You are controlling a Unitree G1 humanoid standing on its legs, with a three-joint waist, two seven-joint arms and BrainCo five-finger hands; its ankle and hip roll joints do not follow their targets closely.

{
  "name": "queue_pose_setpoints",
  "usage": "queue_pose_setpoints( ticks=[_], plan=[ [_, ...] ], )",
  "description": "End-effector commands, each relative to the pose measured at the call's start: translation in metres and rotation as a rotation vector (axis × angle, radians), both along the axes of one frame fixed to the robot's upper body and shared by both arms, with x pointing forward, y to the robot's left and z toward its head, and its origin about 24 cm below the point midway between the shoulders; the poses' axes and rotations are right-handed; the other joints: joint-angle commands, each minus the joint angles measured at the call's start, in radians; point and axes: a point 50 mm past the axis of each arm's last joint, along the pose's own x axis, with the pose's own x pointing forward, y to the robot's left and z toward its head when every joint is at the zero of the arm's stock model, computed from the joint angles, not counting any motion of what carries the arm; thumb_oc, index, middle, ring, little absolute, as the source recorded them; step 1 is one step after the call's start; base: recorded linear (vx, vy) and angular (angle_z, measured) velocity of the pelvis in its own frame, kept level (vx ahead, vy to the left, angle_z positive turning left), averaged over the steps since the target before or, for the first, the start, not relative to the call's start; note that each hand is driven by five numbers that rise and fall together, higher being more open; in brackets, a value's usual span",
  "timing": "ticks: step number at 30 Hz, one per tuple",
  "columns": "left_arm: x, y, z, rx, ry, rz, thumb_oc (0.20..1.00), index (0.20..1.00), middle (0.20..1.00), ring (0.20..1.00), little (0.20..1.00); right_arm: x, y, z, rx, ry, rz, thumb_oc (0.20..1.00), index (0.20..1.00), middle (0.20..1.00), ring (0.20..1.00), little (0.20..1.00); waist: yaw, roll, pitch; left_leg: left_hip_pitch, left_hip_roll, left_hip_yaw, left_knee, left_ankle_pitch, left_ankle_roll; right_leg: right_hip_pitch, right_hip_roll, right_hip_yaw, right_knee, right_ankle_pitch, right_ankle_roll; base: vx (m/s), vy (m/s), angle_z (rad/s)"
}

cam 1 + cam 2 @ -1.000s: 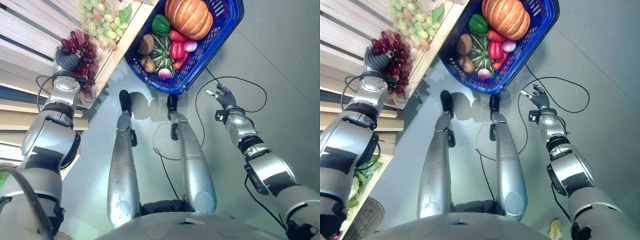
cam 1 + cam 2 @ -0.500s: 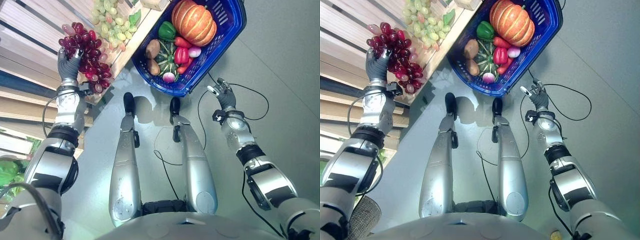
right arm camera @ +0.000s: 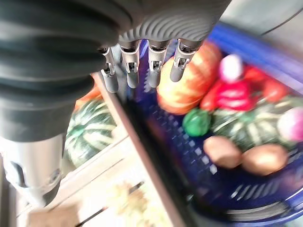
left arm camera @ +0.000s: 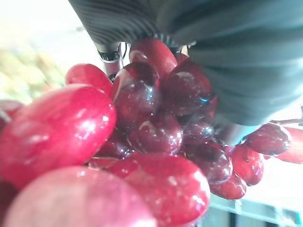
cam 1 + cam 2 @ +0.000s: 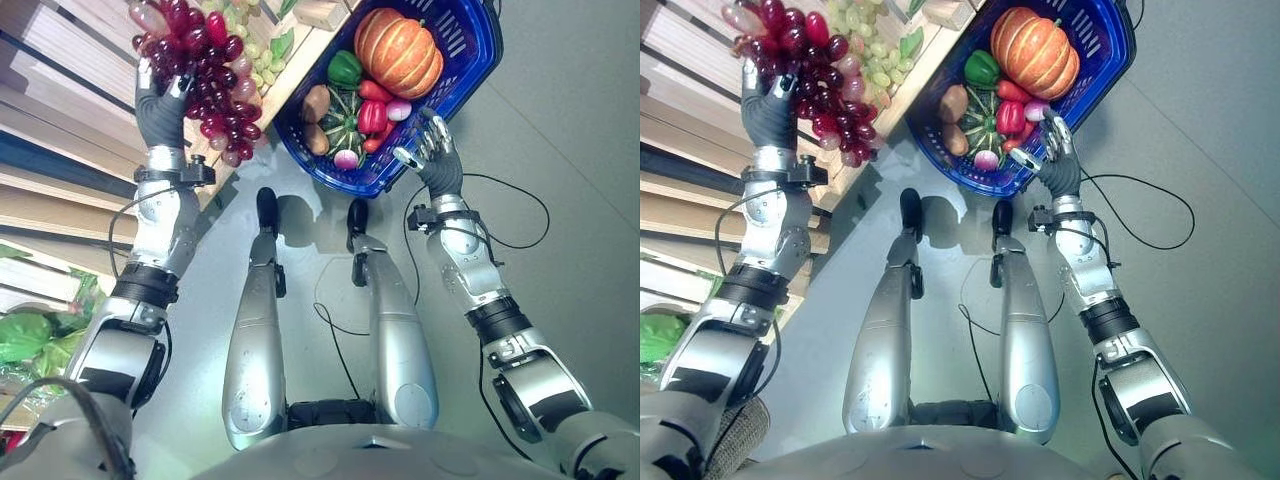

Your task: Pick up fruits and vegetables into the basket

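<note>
At far left, above the wooden shelf (image 5: 60, 60), we logged the left robot hand (image 5: 160, 105) with fingers curled round a bunch of red grapes (image 5: 205, 70), lifted clear of the boards. We judged this grip, from below and behind the cluster, to let the loose lower grapes hang free for the carry across to the blue basket (image 5: 470, 60).

Green grapes (image 5: 872, 60): lying on the shelf, just beyond the red bunch, not yet collected.

Blue basket, far centre: held an orange pumpkin (image 5: 398, 52), green pepper (image 5: 345, 68), red peppers (image 5: 372, 113), a striped green squash (image 5: 345, 118), brown potatoes (image 5: 316, 102) and pink radishes (image 5: 347, 158).

Right robot hand (image 5: 432, 155): fingers straight and spread, empty, right at the basket's near rim. We took this as readiness to help take the red grapes; contact with the rim could not be confirmed.

Obscured: the left wrist view gave grapes at close range, with the fingers largely behind the fruit. The basket's far edge and the shelf's left end were cut off.
</note>
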Motion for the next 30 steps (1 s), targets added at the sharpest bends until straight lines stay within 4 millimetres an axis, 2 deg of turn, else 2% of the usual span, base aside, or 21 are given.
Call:
queue_pose_setpoints(
  ticks=[1, 8, 9, 13, 23, 30],
  plan=[
    [-0.015, -0.017, 0.031, 0.019, -0.195, -0.073, 0.2, 0.2, 0.2, 0.2, 0.2, -0.013, 0.002, 0.019, -0.023, -0.115, 0.061, 1.0, 1.0, 1.0, 1.0, 1.0, -0.005, 0.044, -0.027, -0.014, -0.032, 0.005, 0.116, -0.133, 0.063, 0.085, -0.016, -0.016, -0.154, 0.086, 0.03, 0.0, 0.0, 0.0],
    [-0.026, -0.042, 0.05, 0.087, -0.264, -0.19, 0.2, 0.2, 0.2, 0.2, 0.2, -0.018, 0.02, 0.045, -0.052, -0.195, 0.178, 1.0, 1.0, 1.0, 1.0, 1.0, -0.007, 0.052, -0.027, -0.005, -0.033, 0.011, 0.106, -0.121, 0.062, 0.098, -0.02, -0.017, -0.165, 0.091, 0.031, 0.0, 0.0, 0.0],
    [-0.03, -0.051, 0.054, 0.117, -0.281, -0.224, 0.2, 0.2, 0.2, 0.2, 0.2, -0.019, 0.026, 0.053, -0.058, -0.211, 0.22, 1.0, 1.0, 1.0, 1.0, 1.0, -0.006, 0.054, -0.027, -0.01, -0.033, 0.011, 0.1, -0.11, 0.062, 0.095, -0.021, -0.017, -0.173, 0.101, 0.031, -0.01, -0.002, 0.03],
    [-0.039, -0.068, 0.06, 0.184, -0.309, -0.293, 0.2, 0.2, 0.2, 0.2, 0.2, -0.023, 0.039, 0.061, -0.041, -0.206, 0.326, 1.0, 1.0, 1.0, 1.0, 1.0, -0.003, 0.056, -0.027, -0.006, -0.035, 0.012, 0.097, -0.104, 0.063, 0.102, -0.023, -0.018, -0.178, 0.104, 0.03, 0.0, -0.001, 0.01],
    [-0.047, -0.106, 0.058, 0.289, -0.297, -0.48, 0.2, 0.2, 0.2, 0.2, 0.2, -0.028, 0.07, 0.069, 0.003, -0.174, 0.514, 1.0, 1.0, 1.0, 1.0, 1.0, 0.0, 0.053, -0.027, 0.004, -0.035, 0.015, 0.093, -0.102, 0.062, 0.116, -0.026, -0.02, -0.187, 0.109, 0.031, 0.0, 0.0, 0.0],
    [-0.051, -0.12, 0.055, 0.322, -0.297, -0.544, 0.2, 0.2, 0.2, 0.2, 0.2, -0.03, 0.083, 0.066, 0.042, -0.104, 0.635, 1.0, 1.0, 1.0, 1.0, 1.0, -0.001, 0.051, -0.027, 0.006, -0.035, 0.019, 0.083, -0.096, 0.063, 0.119, -0.024, -0.018, -0.201, 0.118, 0.031, 0.0, 0.0, 0.0]
  ],
)
